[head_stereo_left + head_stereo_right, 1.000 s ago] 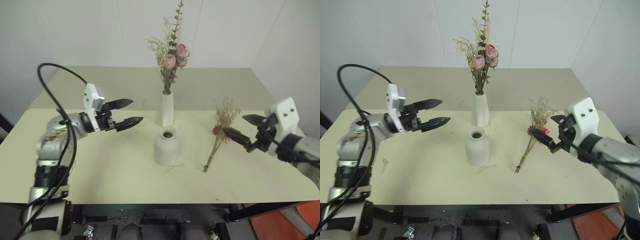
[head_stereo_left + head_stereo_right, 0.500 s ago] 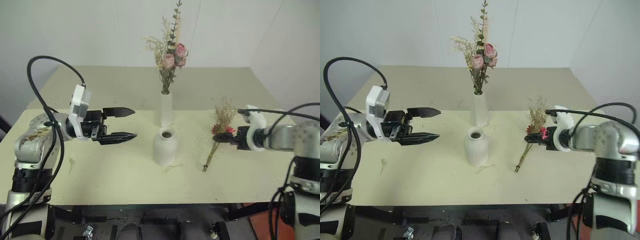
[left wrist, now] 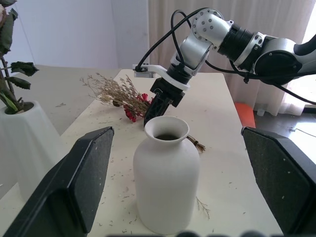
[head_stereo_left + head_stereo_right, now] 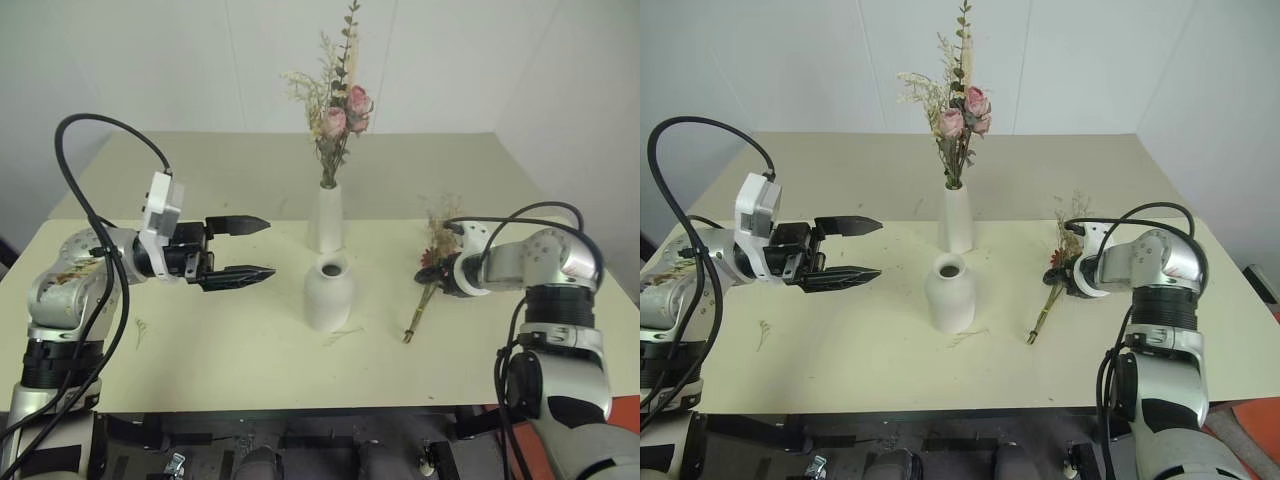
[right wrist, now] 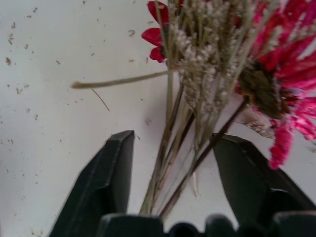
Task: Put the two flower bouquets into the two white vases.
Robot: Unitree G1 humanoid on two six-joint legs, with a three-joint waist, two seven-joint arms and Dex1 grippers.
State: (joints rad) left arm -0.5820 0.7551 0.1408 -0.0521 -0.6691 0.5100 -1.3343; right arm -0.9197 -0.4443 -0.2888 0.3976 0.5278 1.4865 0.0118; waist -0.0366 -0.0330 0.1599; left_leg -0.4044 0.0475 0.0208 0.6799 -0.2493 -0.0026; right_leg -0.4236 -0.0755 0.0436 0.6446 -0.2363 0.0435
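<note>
Since a second ago, the right gripper (image 5: 170, 192) has swung down from beside the thin daisy bouquet (image 4: 1055, 283) to straddle its stems, while the left arm has drawn back slightly. The bouquet has not shifted and the roses sit in their vase as before.

Nearest the robot, the short round-shouldered vase (image 4: 949, 294) stands upright and empty near the middle of the cream table (image 4: 840, 350). To its left, well apart from it, the left gripper (image 4: 252, 247) hovers level above the table with its two black fingers spread wide, pointing toward the vases and holding nothing.

To the right of the short vase, the daisy bouquet lies flat on the table, stem ends toward the robot, beige sprigs and bright pink blooms farther away. The right gripper's fingers (image 5: 111, 182) stand partly apart on either side of the stems, just below the blooms, not yet pressed against them.

Just behind the short vase, the tall slim vase (image 4: 957, 217) stands upright, holding the pink rose bouquet (image 4: 956, 115).
</note>
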